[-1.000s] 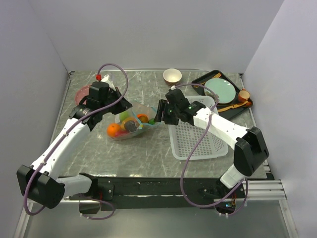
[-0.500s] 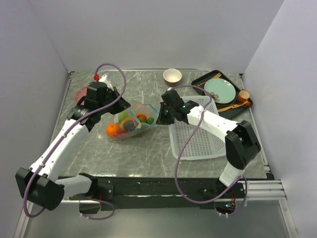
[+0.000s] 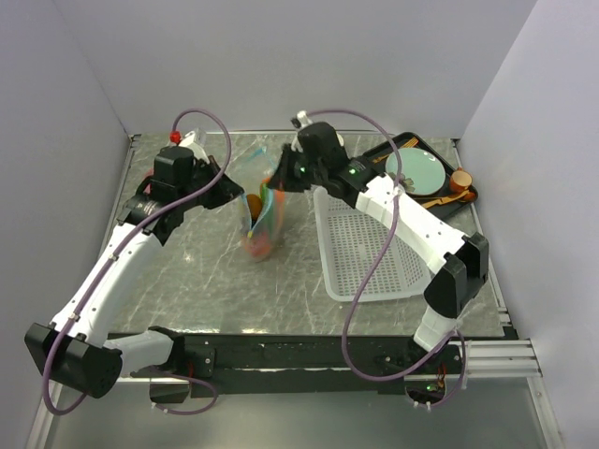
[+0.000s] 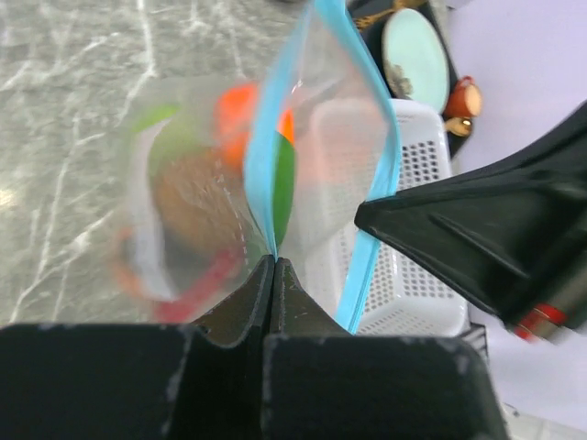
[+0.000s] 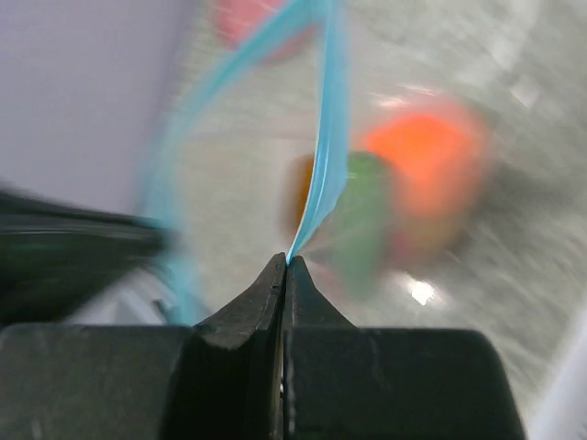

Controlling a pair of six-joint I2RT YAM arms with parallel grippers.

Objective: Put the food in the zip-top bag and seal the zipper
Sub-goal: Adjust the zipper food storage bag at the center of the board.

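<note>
Left claw (image 4: 273,261) and right claw (image 5: 284,261) each pinched one side of the open thin teal zipper strip (image 4: 261,156). Clear crinkly plastic bag (image 3: 262,220) hung above the grey marbled counter (image 3: 187,271), centre, with toy fruit (image 3: 260,245) inside. Filling apparently done. Sealing next: press the strip shut along the mouth.

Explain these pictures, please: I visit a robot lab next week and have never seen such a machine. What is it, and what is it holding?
These are two white robot arms bolted at the near edge of a table. The wide picture comes from a camera above and behind them. Each close-up comes from a camera on one wrist, looking along that arm's fingers. The left fingers and the right fingers are both shut on the teal zipper of a clear zip-top bag, one on each side of the open mouth. The bag hangs between them with toy food inside, its mouth not yet sealed. Nearby are a white basket and a teal plate.
</note>
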